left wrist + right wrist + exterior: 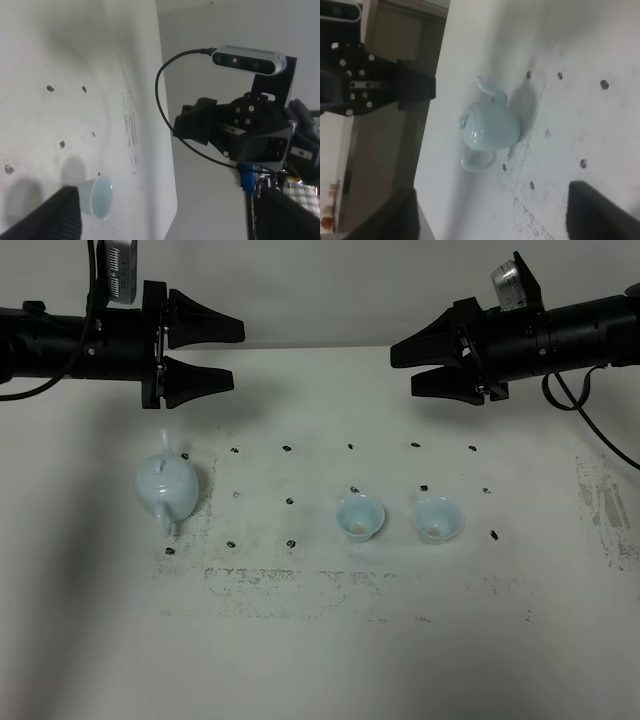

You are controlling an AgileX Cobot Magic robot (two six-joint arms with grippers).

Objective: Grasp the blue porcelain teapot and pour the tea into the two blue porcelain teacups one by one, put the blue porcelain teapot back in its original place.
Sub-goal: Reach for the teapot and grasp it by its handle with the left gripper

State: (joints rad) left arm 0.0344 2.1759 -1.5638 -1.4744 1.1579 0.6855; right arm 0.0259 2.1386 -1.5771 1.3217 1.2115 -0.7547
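Observation:
The blue porcelain teapot point(167, 488) stands upright on the left of the white table, lid on; it also shows in the right wrist view point(490, 125). The two blue porcelain teacups stand side by side right of the middle, the left cup point(360, 516) and the right cup point(437, 519). One cup shows in the left wrist view point(97, 196). My left gripper point(225, 355) is open and empty, held high behind and above the teapot. My right gripper point(405, 368) is open and empty, high behind the cups. The grippers face each other.
Small dark marks form a grid on the table point(300, 640) around the teapot and cups. Scuffed grey patches run along the front of the grid and near the right edge point(600, 500). A cable hangs from the right arm point(590, 420).

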